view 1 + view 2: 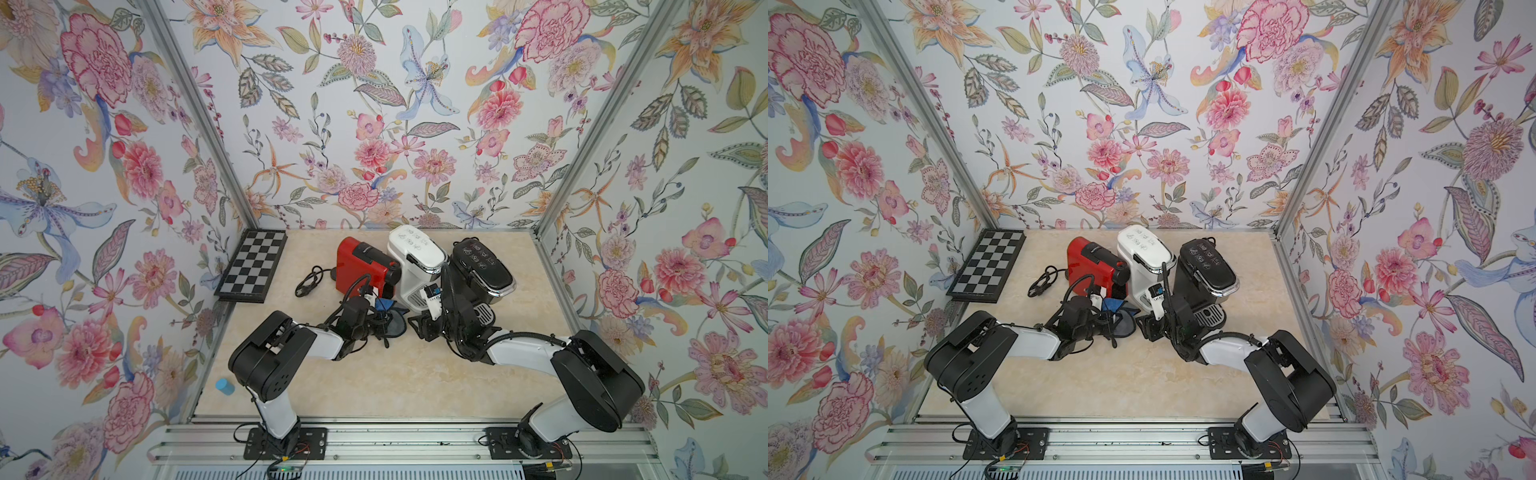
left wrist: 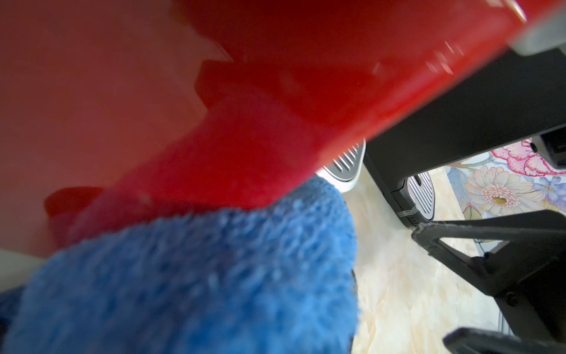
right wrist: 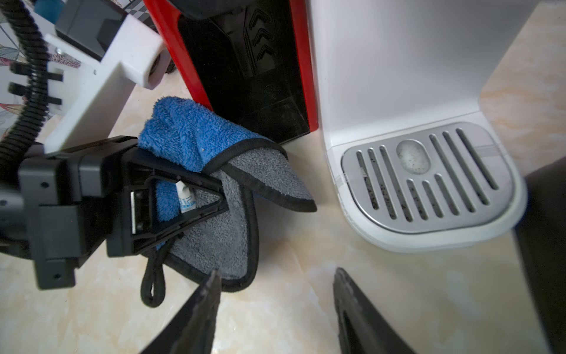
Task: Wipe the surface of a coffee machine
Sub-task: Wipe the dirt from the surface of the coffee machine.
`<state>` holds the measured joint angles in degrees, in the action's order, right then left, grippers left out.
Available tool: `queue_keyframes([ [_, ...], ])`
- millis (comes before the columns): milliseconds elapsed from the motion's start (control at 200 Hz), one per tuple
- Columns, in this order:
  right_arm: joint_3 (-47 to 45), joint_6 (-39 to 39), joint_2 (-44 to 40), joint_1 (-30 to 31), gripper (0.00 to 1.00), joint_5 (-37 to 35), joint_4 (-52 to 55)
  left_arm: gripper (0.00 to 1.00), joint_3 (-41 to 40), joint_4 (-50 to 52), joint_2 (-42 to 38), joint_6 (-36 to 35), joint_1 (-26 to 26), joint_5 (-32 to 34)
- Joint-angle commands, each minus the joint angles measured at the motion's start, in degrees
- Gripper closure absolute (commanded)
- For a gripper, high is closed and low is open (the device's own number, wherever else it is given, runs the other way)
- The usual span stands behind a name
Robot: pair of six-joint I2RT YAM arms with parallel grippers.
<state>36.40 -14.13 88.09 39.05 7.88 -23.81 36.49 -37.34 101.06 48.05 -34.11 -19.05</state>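
Observation:
Three coffee machines stand side by side at the back: a red coffee machine (image 1: 361, 262) (image 1: 1092, 262), a white one (image 1: 415, 249) (image 1: 1142, 249) and a black one (image 1: 482, 266) (image 1: 1208, 266). My left gripper (image 1: 383, 319) (image 3: 199, 184) is shut on a blue and grey cloth (image 1: 395, 323) (image 2: 199, 275) (image 3: 183, 138). The cloth's blue side touches the lower front of the red machine (image 2: 306, 92) (image 3: 300, 61), and its grey part drapes onto the table. My right gripper (image 1: 419, 326) (image 3: 275, 275) stands open and empty, low over the table before the white machine's drip tray (image 3: 428, 171).
A chessboard (image 1: 253, 266) lies flat by the back left wall. A black power cord (image 1: 309, 282) lies left of the red machine. A small blue cylinder (image 1: 225, 385) sits at the front left edge. The floral walls close in on three sides.

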Motion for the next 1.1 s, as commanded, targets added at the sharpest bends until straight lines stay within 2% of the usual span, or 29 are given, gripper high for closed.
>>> queue_keyframes([
  [0, 1.21, 0.51, -0.21, 0.33, 0.40, -0.76, -0.61, 1.00, 4.26, -4.51, 1.32, 1.92, -1.34, 1.33],
  [180, 1.22, 0.51, -0.42, 0.41, 0.40, -0.75, -0.44, 1.00, -1.60, -9.15, -1.34, 5.68, -2.59, 8.93],
  [295, 1.00, 0.34, -0.69, 0.38, 0.40, -0.68, -0.69, 1.00, -8.97, -16.93, -4.04, 10.05, -3.19, 14.58],
  [390, 1.20, 0.16, -0.23, 0.42, 0.40, -0.37, -0.81, 1.00, -11.77, -23.81, -4.66, 12.15, -6.61, 19.89],
  [665, 1.12, 0.42, -0.72, 0.59, 0.40, -0.84, -0.49, 1.00, -5.06, -27.91, 2.33, 11.93, -17.44, 30.73],
  [740, 0.97, 0.53, -1.04, 0.52, 0.40, -0.95, -0.45, 1.00, -1.99, -23.71, 4.65, 11.73, -17.84, 33.44],
  [806, 1.04, 0.51, -1.27, 0.52, 0.40, -0.95, -0.34, 1.00, -1.03, -24.67, 6.59, 11.20, -17.59, 34.44],
  [881, 0.95, 0.51, -1.53, 0.56, 0.40, -1.02, -0.36, 1.00, 0.15, -24.31, 7.30, 10.66, -17.22, 35.81],
  [1006, 0.86, 0.44, -1.87, 0.57, 0.40, -1.09, -0.36, 1.00, 1.98, -19.19, 6.94, 8.28, -16.88, 41.79],
  [1096, 0.86, 0.33, -1.96, 0.56, 0.40, -0.77, -0.41, 1.00, 1.92, -19.97, 7.90, 6.93, -14.95, 42.02],
])
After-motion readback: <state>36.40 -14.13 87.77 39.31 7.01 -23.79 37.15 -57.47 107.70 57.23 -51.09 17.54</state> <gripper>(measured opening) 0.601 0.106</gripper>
